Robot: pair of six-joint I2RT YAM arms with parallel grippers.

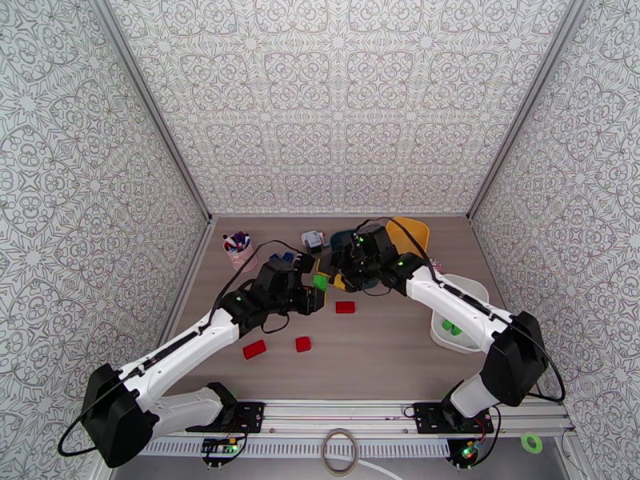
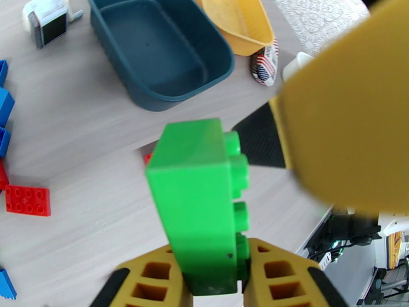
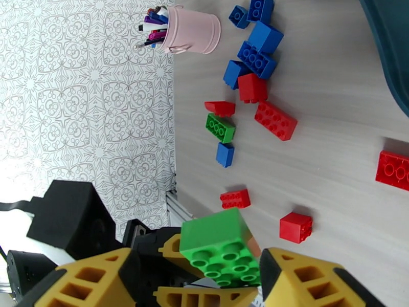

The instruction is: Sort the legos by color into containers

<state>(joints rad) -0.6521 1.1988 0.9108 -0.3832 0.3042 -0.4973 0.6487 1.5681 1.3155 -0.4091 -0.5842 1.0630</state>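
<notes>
A green lego [image 2: 199,200] hangs above mid-table, my left gripper [image 2: 212,275] shut on its lower end. My right gripper [image 3: 197,262] is open around the same green lego [image 3: 220,249], one finger [image 2: 347,108] close beside its studs and the other well off. From above, both grippers [image 1: 314,288] [image 1: 346,275] meet at that brick [image 1: 320,282]. The teal tub [image 2: 153,98] sits empty, the yellow tub [image 1: 410,232] to its right. Green legos [image 1: 452,327] lie in the white tub [image 1: 468,291]. Loose red bricks [image 1: 345,307] [image 1: 254,349] [image 1: 303,343] lie on the table.
A pile of blue [image 3: 258,52], red [image 3: 275,120] and green [image 3: 220,128] bricks lies near the pink pen cup [image 3: 191,30] at the back left. The white-grey cube gadget [image 2: 48,21] stands left of the teal tub. Patterned walls close in three sides.
</notes>
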